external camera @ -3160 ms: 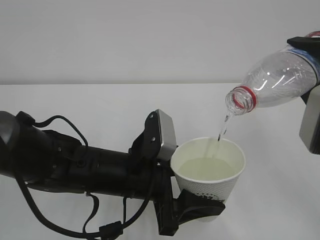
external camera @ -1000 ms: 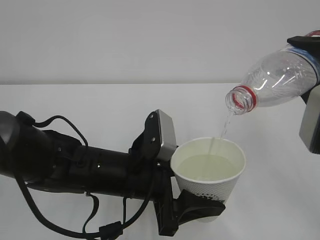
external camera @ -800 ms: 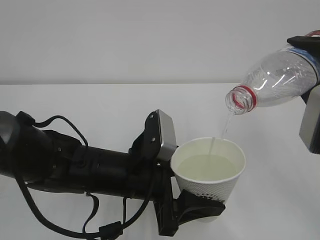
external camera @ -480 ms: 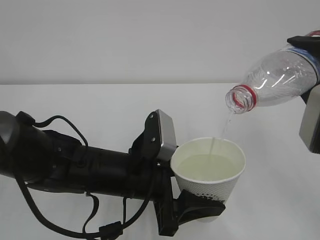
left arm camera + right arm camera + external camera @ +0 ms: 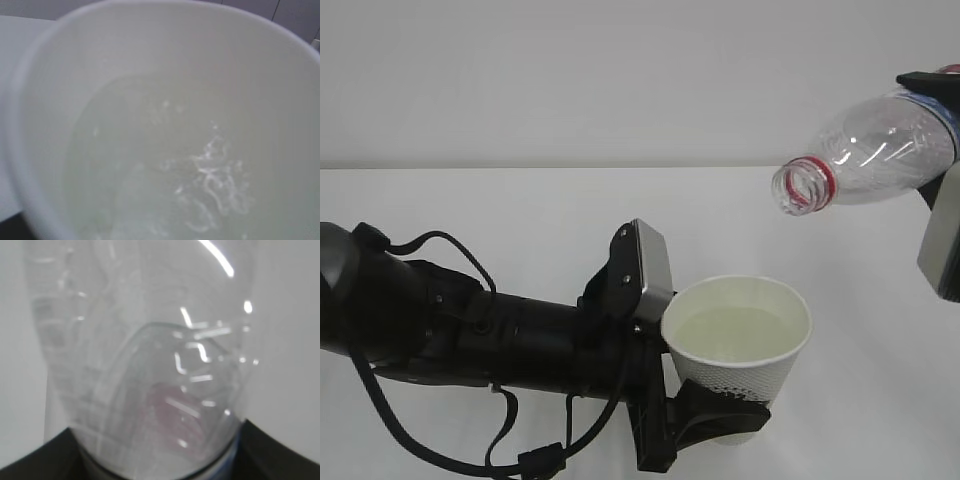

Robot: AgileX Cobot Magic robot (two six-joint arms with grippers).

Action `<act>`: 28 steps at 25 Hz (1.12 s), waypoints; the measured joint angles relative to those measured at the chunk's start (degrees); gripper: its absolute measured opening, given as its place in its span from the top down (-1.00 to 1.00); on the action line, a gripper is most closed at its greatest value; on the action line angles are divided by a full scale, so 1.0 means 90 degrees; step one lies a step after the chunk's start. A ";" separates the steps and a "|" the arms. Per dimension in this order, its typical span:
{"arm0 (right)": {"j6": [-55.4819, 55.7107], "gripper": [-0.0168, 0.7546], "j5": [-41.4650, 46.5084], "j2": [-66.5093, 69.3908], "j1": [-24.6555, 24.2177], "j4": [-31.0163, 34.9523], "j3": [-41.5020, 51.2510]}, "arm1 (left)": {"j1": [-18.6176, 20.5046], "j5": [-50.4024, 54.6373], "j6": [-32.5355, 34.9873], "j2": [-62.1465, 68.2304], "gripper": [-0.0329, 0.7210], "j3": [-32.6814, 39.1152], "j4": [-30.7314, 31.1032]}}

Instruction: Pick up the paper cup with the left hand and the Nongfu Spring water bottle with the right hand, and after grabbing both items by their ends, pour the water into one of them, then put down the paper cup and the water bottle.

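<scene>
Water (image 5: 165, 175) ripples (left wrist view only) inside paper cup (image 5: 740, 375).

Lab-like test bench: bare white table (image 5: 520, 200), plain white wall (image 5: 620, 80) behind.

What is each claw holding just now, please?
Left claw: closed on the paper cup.
Right claw: closed on the water bottle.

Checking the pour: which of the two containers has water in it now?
The paper cup in the left end effector: pale water fills its inside. The tilted water bottle looks clear and empty.
</scene>
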 joint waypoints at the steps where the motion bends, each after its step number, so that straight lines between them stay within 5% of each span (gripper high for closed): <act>1: 0.0049 -0.15 0.0000 0.0000 0.0000 0.0000 0.0000 | 0.0000 0.0000 0.0000 0.0000 -0.51 0.0000 0.0000; 28: 0.1569 -0.15 -0.0015 0.0000 0.0000 0.0014 0.0000 | 0.0000 -0.0075 0.0000 0.0000 -0.51 0.0000 0.0000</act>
